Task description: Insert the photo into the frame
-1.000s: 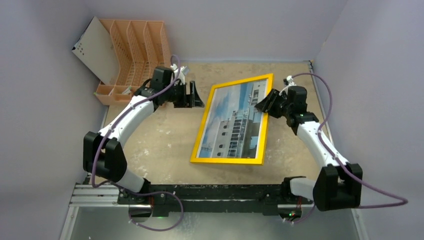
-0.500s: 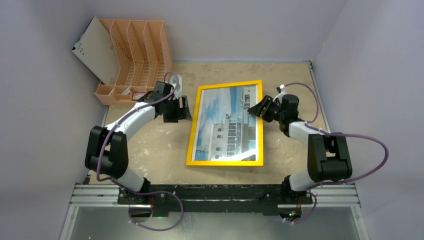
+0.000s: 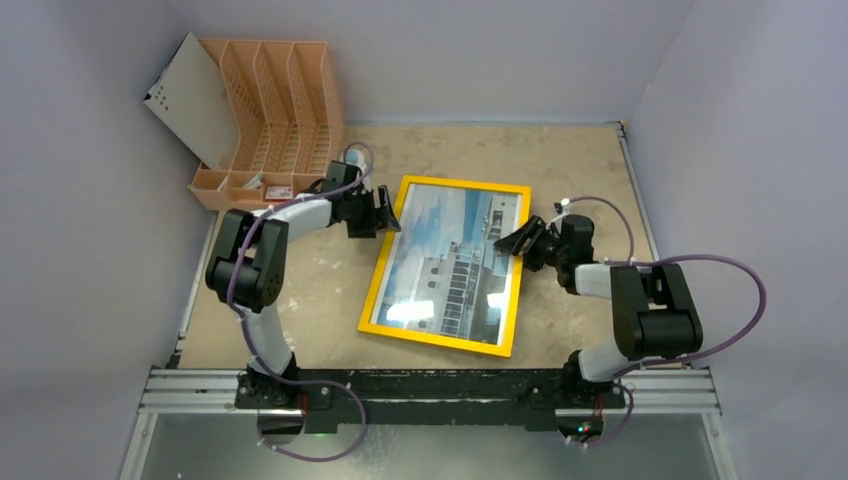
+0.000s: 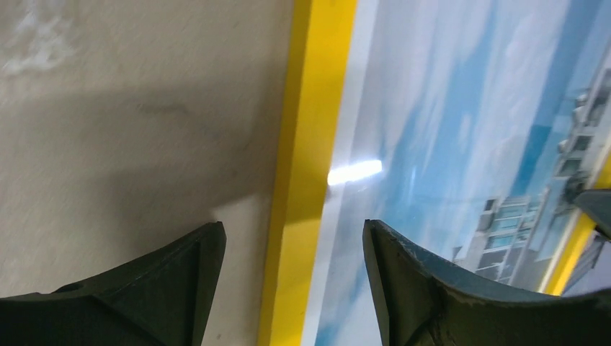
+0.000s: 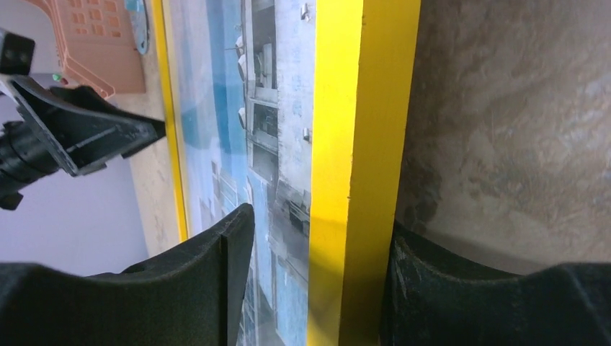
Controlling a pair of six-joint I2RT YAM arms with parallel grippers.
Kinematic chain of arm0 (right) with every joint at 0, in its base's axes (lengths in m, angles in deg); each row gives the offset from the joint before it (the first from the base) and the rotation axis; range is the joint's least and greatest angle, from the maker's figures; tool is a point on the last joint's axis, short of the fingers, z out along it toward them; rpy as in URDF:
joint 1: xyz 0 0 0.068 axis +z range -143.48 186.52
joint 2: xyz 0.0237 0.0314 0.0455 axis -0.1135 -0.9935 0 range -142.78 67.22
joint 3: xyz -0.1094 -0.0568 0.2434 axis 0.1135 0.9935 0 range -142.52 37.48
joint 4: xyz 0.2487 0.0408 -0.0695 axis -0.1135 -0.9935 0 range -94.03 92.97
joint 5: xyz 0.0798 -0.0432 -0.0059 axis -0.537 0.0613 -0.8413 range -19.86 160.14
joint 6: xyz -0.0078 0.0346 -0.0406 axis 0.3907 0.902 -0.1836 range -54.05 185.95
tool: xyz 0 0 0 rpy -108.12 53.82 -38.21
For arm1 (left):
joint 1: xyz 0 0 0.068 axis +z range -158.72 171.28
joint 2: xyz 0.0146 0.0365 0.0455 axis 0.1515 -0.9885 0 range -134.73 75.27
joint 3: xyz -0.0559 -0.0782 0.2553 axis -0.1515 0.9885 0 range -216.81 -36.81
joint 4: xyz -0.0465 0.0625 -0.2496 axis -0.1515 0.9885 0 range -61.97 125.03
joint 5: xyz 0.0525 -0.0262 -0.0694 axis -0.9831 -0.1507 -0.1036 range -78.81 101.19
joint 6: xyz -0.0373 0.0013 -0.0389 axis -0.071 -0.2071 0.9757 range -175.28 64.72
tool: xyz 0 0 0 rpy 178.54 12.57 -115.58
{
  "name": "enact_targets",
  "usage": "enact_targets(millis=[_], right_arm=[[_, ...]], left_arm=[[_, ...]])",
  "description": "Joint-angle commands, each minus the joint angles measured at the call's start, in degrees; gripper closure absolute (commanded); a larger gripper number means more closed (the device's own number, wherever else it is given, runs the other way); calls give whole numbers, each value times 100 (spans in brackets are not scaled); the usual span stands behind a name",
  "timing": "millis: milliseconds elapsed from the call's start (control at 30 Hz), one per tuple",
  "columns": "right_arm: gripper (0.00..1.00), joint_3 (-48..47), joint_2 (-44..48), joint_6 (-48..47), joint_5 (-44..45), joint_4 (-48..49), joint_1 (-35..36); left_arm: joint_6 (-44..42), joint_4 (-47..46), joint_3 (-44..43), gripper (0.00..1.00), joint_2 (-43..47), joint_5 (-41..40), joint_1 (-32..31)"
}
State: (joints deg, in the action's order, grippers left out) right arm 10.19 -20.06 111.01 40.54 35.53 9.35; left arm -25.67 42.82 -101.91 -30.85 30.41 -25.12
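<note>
Beige table (image 3: 300, 290), photo (image 3: 450, 260) in frame (image 3: 465, 185), left pincer (image 4: 292, 241), right pincer (image 5: 317, 227) parted astride its rim.

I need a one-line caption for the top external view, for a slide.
Left tool and right tool straddle opposite long rims of the yellow frame, which lies flat with the photo inside.

L gripper (image 4: 292, 229) wide astride frame (image 4: 308, 144) rim; photo (image 4: 461, 108) inside.

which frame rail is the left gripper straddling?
The frame's long rail nearest the orange rack; left gripper spans it open, right gripper spans the opposite one.
</note>
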Motion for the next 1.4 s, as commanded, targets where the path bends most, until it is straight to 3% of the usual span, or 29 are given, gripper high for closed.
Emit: enact_targets(millis=[0,367,600,767,933,1067,1367], right_arm=[[39,173,276,279,-92,423,16],[22,305,652,221,143,-723,16],[20,-185,723,70,346,-2340,20],[19,-473,452,-243,-9,-2893,25],[19,-819,313,-624,-113,-3543,25],[17,-916,449,-574,240,-4116,25],[9,-793,1313,-174,1434,-4921,16]], left_arm=[[53,-670,-366,27,-399,767,-41],[168,-878,-1962,31,-1700,1583,-300],[206,-992,-3049,32,-2437,1741,-688],[61,-922,-4061,31,-3091,1821,-897],[-201,233,-5144,30,-3534,410,-873],[-190,637,-5364,28,-3500,-527,-648],[-628,780,-5766,25,-3293,-156,-232]])
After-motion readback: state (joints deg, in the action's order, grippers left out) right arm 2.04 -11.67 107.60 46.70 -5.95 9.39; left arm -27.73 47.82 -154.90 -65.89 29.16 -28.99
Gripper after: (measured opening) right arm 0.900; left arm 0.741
